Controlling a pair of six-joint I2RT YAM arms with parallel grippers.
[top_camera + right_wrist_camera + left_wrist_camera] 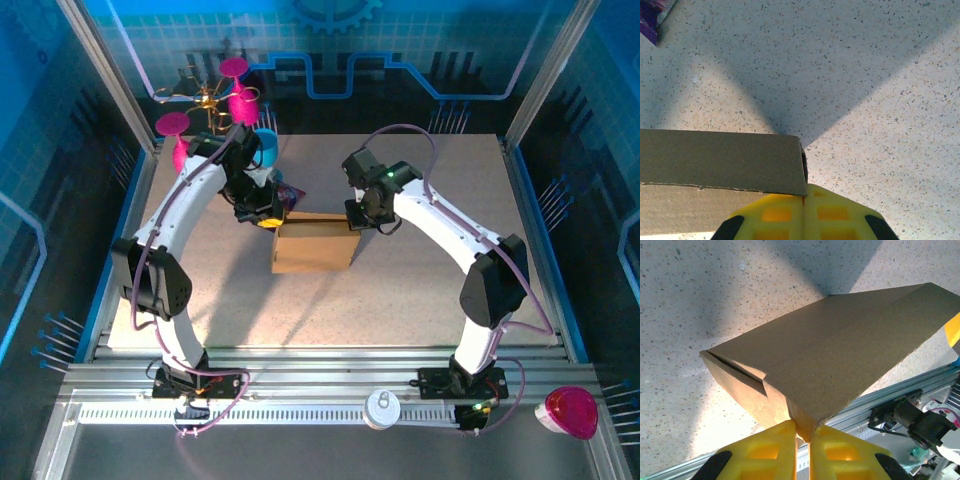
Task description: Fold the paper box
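1. The plain brown cardboard paper box (pixel 313 250) sits in the middle of the top view, on the speckled grey table (pixel 420 295). It is between the two white arms, and its far edge is raised towards the grippers.
2. The left gripper (pixel 266 216) is at the box's upper-left corner in the top view. In the left wrist view its yellow fingers (pixel 765 452) are at the bottom centre of the frame, slightly open around a corner of the paper box (pixel 840 350) that dips into the slit between them. The box panel runs from there up to the right edge of the frame.
3. The right gripper (pixel 358 216) is at the box's upper-right corner in the top view. In the right wrist view its yellow fingers (pixel 835 212) are pressed together at the bottom centre, with no gap between them. The lower-right corner of the paper box (pixel 720 160) meets their tips. I cannot tell whether any cardboard is caught in the seam.
4. In the right wrist view the box fills the lower left of the frame, with bare table (pixel 865 75) above it and to its right.
5. A small purple snack packet (pixel 291 196) lies just above the box in the top view, beside the left gripper. It also shows at the upper-left corner of the right wrist view (pixel 652 20).
6. A blue cup (pixel 266 148) stands above the packet, near the far edge of the table.
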